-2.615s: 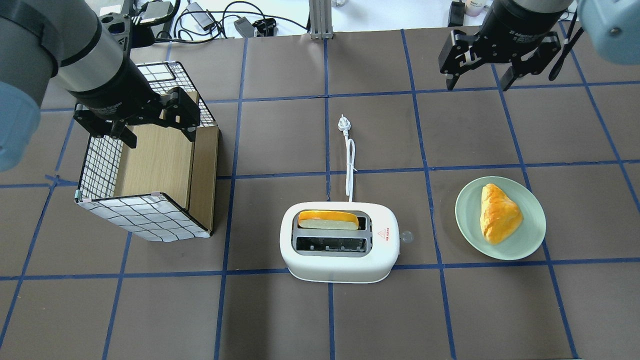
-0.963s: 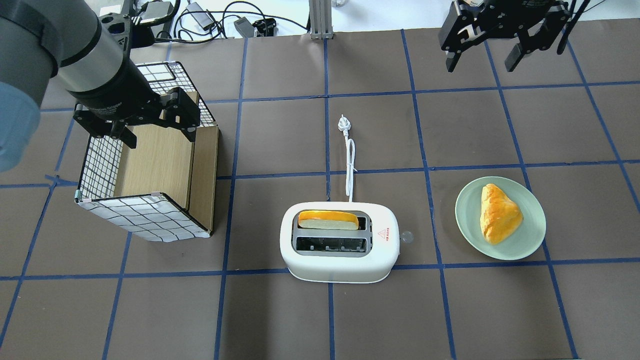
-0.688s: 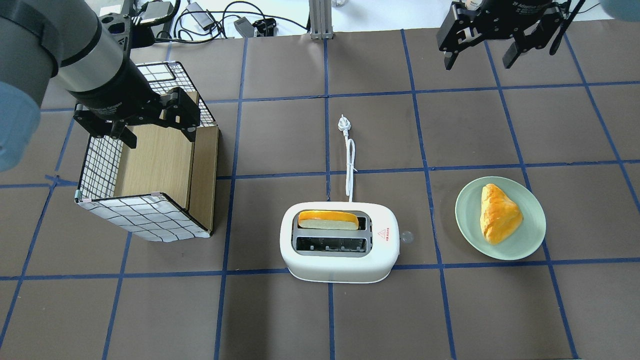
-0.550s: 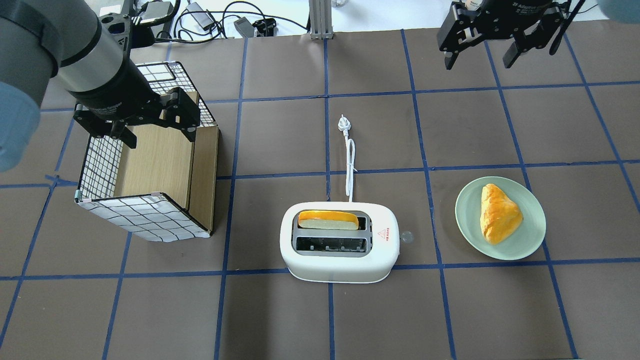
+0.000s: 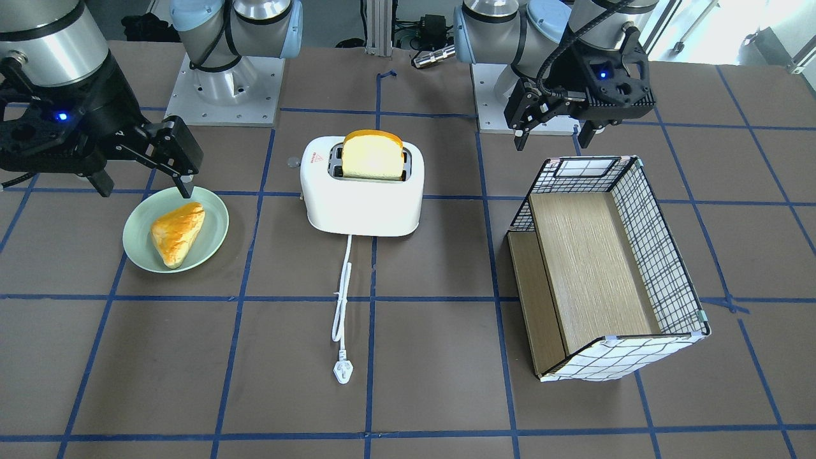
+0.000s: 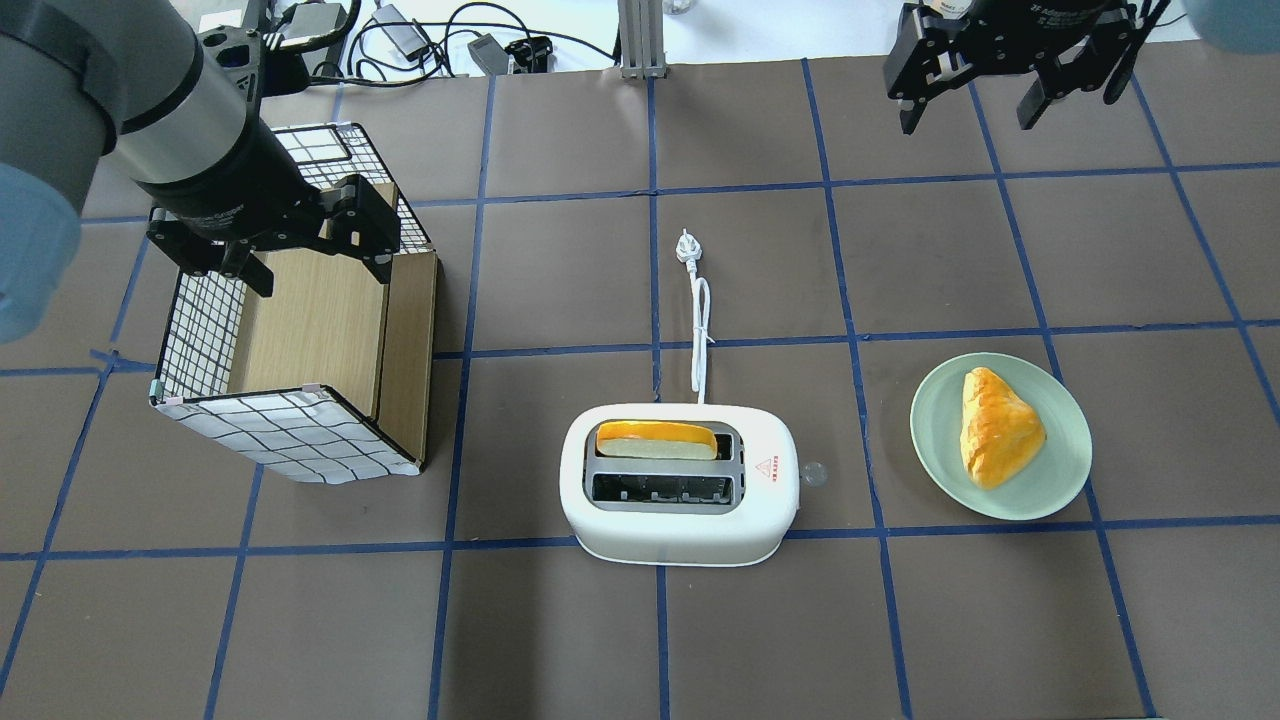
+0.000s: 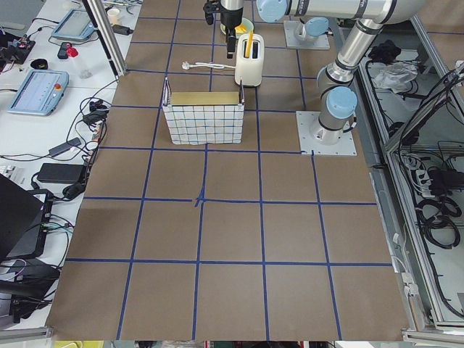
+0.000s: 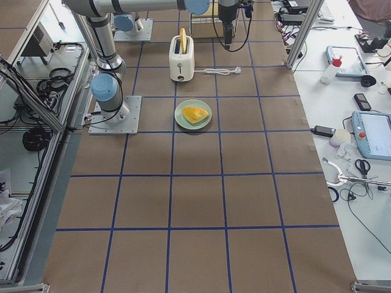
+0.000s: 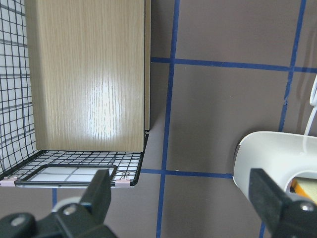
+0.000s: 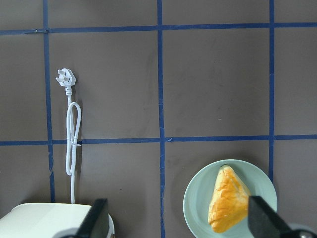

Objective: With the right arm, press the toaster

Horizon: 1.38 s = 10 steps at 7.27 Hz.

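Observation:
The white toaster (image 6: 680,520) stands in the middle of the table, a slice of bread (image 6: 657,440) upright in its far slot. Its small lever knob (image 6: 812,473) sticks out on the plate side. Its white cord (image 6: 700,320) and plug (image 6: 686,247) lie unplugged on the mat. My right gripper (image 6: 968,120) is open and empty, high over the far right of the table, well away from the toaster. In the front view it (image 5: 144,186) hangs above the plate's edge. My left gripper (image 6: 318,270) is open and empty above the wire basket.
A wire basket with a wooden floor (image 6: 290,420) lies on its side at the left. A green plate (image 6: 930,440) with a golden pastry (image 6: 995,425) sits right of the toaster. Cables and adapters (image 6: 400,35) lie beyond the table's far edge.
My right gripper has risen and drifted toward the table's far edge, then shifted slightly right. It stays open. My left arm, toaster, plate and basket have not moved.

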{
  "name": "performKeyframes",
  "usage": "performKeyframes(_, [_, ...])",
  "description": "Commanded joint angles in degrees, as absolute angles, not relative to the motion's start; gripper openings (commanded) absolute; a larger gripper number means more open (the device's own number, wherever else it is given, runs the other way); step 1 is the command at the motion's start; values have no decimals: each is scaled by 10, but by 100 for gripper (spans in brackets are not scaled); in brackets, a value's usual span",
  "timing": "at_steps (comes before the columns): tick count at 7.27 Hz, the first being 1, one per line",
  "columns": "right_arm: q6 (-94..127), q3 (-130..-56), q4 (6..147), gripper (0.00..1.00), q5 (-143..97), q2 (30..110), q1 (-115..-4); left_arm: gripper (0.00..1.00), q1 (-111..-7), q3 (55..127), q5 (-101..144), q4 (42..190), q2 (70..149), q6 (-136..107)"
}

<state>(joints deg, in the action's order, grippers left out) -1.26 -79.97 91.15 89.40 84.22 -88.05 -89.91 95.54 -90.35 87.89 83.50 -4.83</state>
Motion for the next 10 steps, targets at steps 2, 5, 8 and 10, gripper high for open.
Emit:
performKeyframes(2, [7,-812,849,100,897,864,-882,100,-899,955,-904,879,835,-48])
performKeyframes(5, [5,-855,885,100,896,893,-882,100,-899,955,-904,878,835,-48])
performKeyframes(8, [9,-858,909,100,902,892,-882,100,-899,955,-904,878,835,-48])
performKeyframes(10, [9,-857,910,100,901,892,-882,100,-899,955,-904,879,835,-48])
